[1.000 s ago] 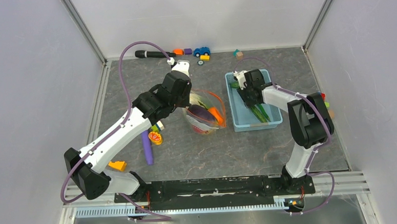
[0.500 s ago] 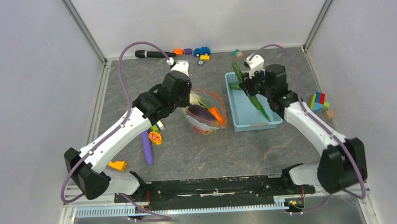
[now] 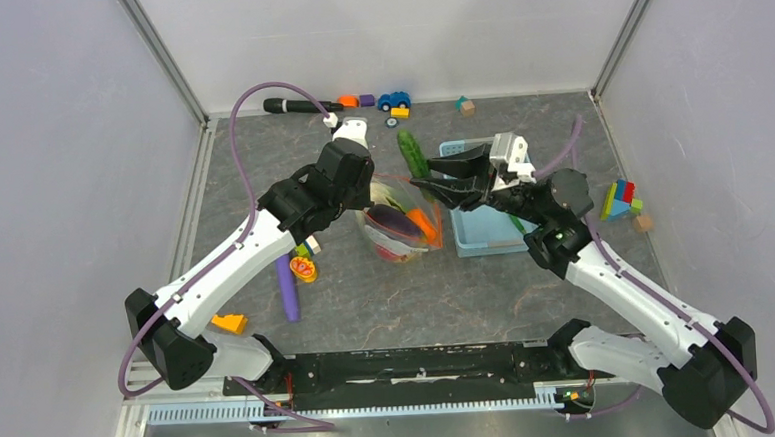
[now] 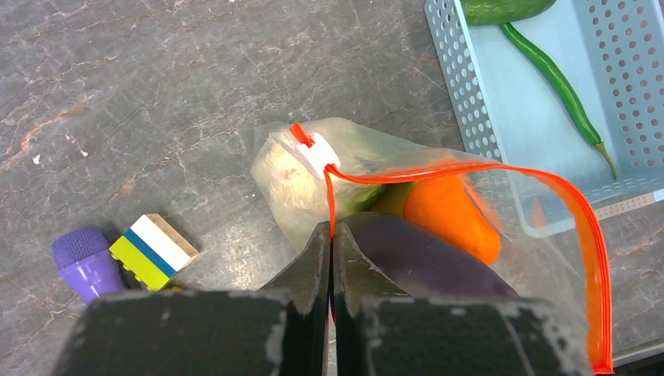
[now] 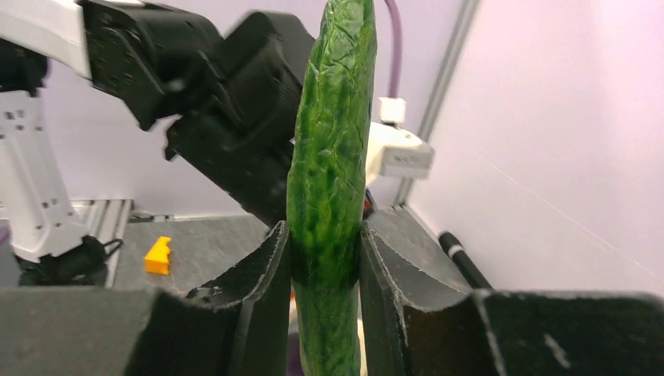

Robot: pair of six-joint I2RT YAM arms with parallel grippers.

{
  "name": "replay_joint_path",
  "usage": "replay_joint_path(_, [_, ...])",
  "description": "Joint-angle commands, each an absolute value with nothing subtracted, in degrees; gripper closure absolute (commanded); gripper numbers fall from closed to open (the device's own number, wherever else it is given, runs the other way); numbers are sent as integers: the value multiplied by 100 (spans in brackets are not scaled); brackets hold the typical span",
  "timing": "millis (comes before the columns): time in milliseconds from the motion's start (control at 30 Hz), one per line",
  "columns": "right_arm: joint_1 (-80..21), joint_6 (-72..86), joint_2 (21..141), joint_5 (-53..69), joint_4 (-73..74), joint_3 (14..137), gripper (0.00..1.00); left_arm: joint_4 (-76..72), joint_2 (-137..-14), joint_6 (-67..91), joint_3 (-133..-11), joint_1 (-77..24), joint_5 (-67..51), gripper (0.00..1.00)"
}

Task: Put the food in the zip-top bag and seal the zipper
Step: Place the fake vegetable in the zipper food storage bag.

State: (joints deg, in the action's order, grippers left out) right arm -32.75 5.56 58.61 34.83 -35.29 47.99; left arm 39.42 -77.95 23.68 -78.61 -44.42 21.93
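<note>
The left gripper [image 4: 330, 235] is pinching the zip-top bag [image 4: 548, 243] at its near rim, jaws pressed together on the orange-red zipper [image 4: 593, 258]; the bag is lying mid-table just left of the blue basket [image 3: 485, 237], its mouth gaping, with cabbage [image 4: 286, 168], eggplant [image 4: 423, 258] and an orange piece [image 4: 450, 211] sitting inside; the right gripper [image 5: 323, 258] is clamping the cucumber [image 5: 333, 157] in the air near the bag's far edge.
</note>
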Motion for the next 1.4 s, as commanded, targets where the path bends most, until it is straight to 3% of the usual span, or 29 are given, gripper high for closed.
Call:
replay_joint_path(0, [-3532, 901, 6058, 3828, -4610, 4741, 100, 3915, -7605, 2725, -7984, -4429, 2206, 98])
replay_joint_path(333, [-3761, 817, 6486, 3337, -5036, 4033, 100, 3955, -7559, 2779, -7969, -4425, 2118, 98])
replay_joint_path(800, [-3775, -515, 6844, 2763, -4430, 3683, 94, 3953, -7507, 2763, -7955, -4430, 2118, 98])
replay_joint_path(1000, [-3766, -825, 6884, 2679, -4047, 3654, 82, 3955, -7503, 2747, -7944, -4425, 2136, 98])
replay_joint_path(1233, [-3769, -899, 6840, 2945, -3619, 3850, 46, 3942, -7511, 2749, -7944, -4430, 2088, 98])
replay_joint_path(1367, [-3771, -848, 6859, 2868, -3397, 4095, 43, 3944, -7489, 2741, -7937, -4429, 2029, 98])
